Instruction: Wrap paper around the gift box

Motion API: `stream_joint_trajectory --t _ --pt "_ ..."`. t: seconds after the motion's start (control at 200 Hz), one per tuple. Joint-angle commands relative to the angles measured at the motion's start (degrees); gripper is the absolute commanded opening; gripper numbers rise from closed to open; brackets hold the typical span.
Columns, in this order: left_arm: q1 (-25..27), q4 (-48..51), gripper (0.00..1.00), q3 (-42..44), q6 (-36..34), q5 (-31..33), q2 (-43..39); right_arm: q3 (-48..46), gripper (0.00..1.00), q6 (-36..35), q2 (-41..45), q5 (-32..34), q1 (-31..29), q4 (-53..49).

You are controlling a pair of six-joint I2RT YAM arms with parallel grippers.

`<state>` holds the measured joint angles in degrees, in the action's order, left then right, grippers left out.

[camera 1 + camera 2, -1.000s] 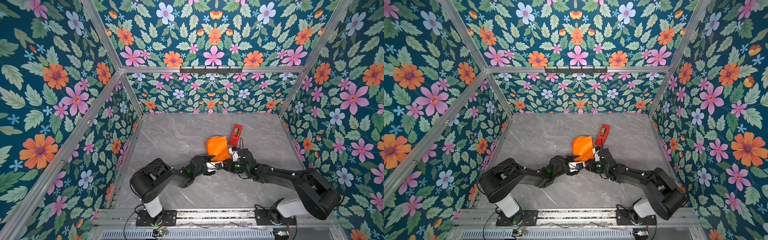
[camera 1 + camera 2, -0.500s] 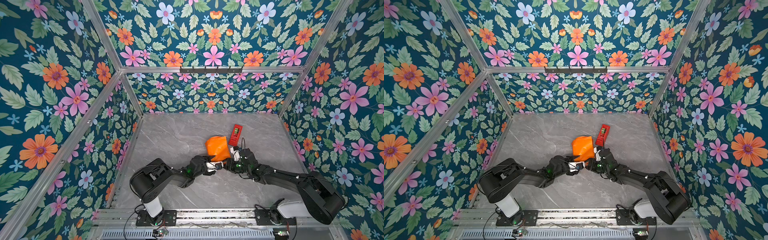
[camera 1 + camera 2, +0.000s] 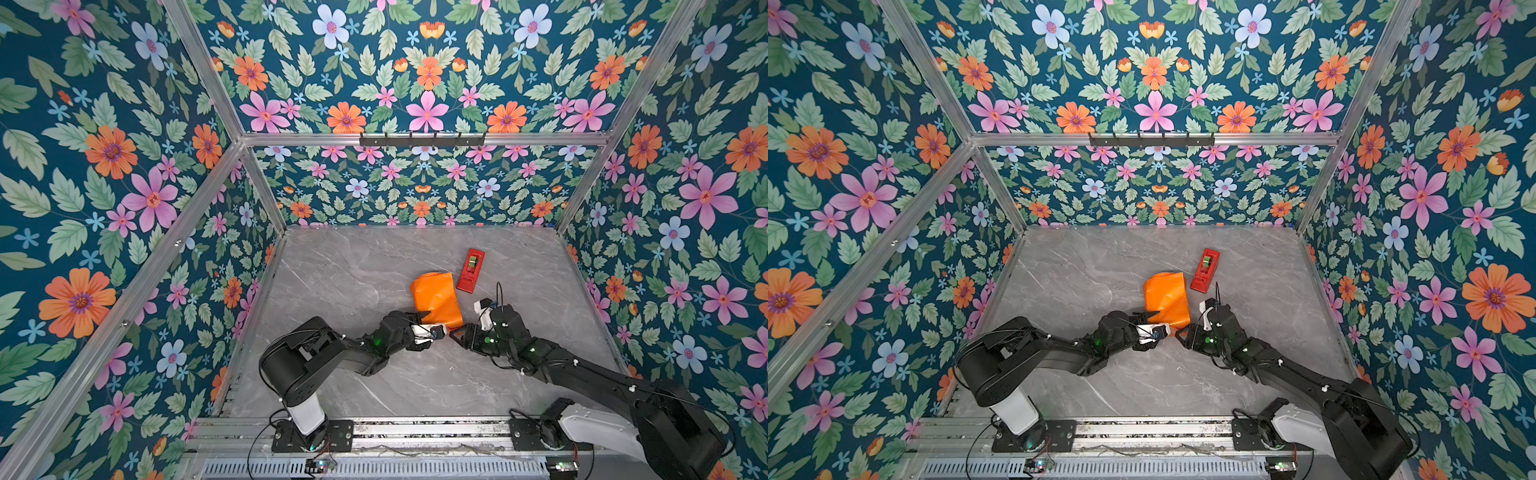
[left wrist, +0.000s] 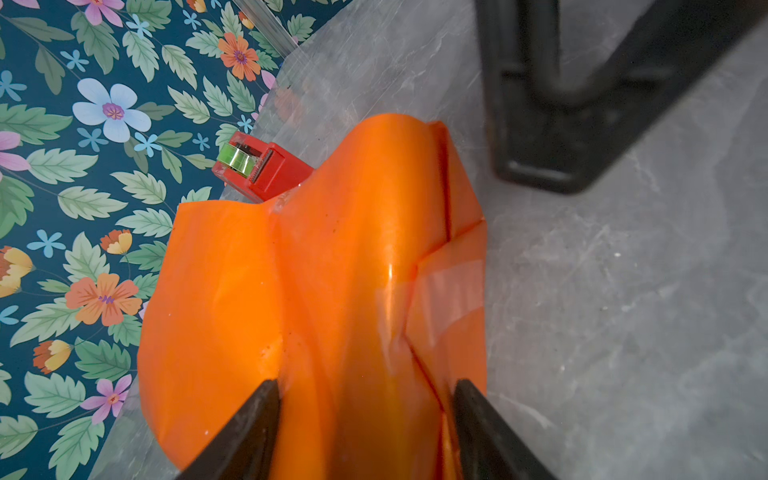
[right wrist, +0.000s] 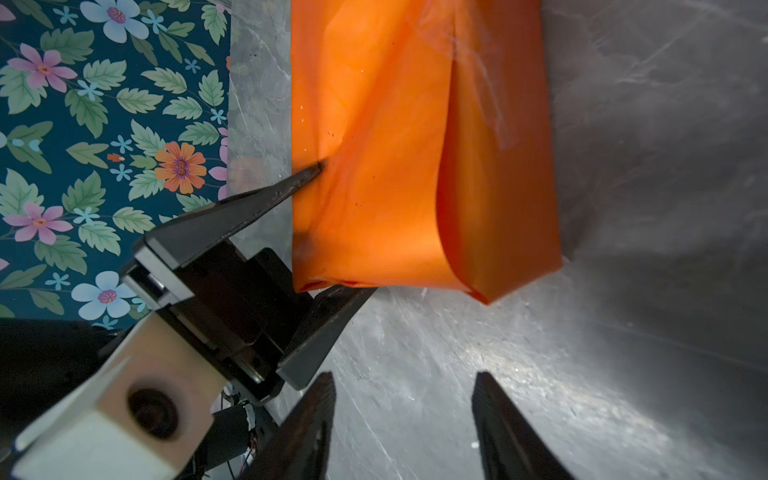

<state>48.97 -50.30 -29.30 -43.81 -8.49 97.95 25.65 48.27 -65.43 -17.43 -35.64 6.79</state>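
- Where the flowered walls (image 3: 104, 166) come down on three sides, a grey marbled table (image 3: 353, 257) fills the floor of the enclosure.
- Two black arms reach in from the near rail in both top views: the left arm (image 3: 332, 353) and the right arm (image 3: 582, 365), whose wrists almost meet near the middle of the table.
- Just beyond the wrists lies the paper (image 3: 436, 297) (image 3: 1167, 299), glossy orange side out and folded into a creased, boxy bundle that rests flat on the table near its centre.
- No part of the gift box shows in any view; only orange paper can be seen.
- A red tape dispenser (image 3: 471, 270) (image 3: 1205, 269) lies just beside the bundle's far right corner, with a green roll showing in the left wrist view (image 4: 266, 170).
- The left gripper (image 3: 428, 322) (image 4: 365, 386) grips the near end of the bundle, its jaws set fairly wide with the paper (image 4: 332, 270) between them.
- In the right wrist view one finger's tip dents the orange face, and its partner sits against the near edge (image 5: 343, 228).
- The right gripper (image 3: 455, 334) (image 5: 403, 399) hangs over bare table just short of the bundle's near end, jaws parted and holding nothing.
- A strip of clear tape (image 4: 449, 291) crosses a seam on the bundle's side.
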Motion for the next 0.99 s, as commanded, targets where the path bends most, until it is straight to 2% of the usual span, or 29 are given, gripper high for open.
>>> stream_joint_trajectory --t 0.0,0.11,0.22,0.38,0.66,0.85,0.99 --pt "-0.1 6.6 0.67 0.2 1.0 -0.4 0.1 2.5 0.39 -3.2 -3.3 0.3 -2.1 1.3" --pt "-0.1 6.6 0.67 0.3 1.0 -0.3 -0.1 4.6 0.22 -3.7 -8.9 0.1 -3.1 6.0" --pt "-0.1 6.7 0.67 0.3 1.0 -0.5 -0.1 6.0 0.14 -4.9 -12.7 1.4 -3.1 8.4" --pt "-0.1 6.9 0.67 0.2 1.0 -0.6 -0.1 6.2 0.11 -6.8 -15.5 4.9 -3.1 9.2" --pt "-0.1 6.9 0.67 0.2 1.0 -0.4 -0.1 2.8 0.1 -8.5 -15.2 9.7 -3.0 8.5" --pt "-0.1 7.1 0.67 0.1 1.0 -0.5 -0.1 3.8 0.1 -10.1 -14.1 4.9 -3.1 10.0" --pt "-0.1 7.2 0.67 0.1 1.0 -0.4 -0.3 4.3 0.11 -7.9 -14.8 2.0 -3.1 13.7"
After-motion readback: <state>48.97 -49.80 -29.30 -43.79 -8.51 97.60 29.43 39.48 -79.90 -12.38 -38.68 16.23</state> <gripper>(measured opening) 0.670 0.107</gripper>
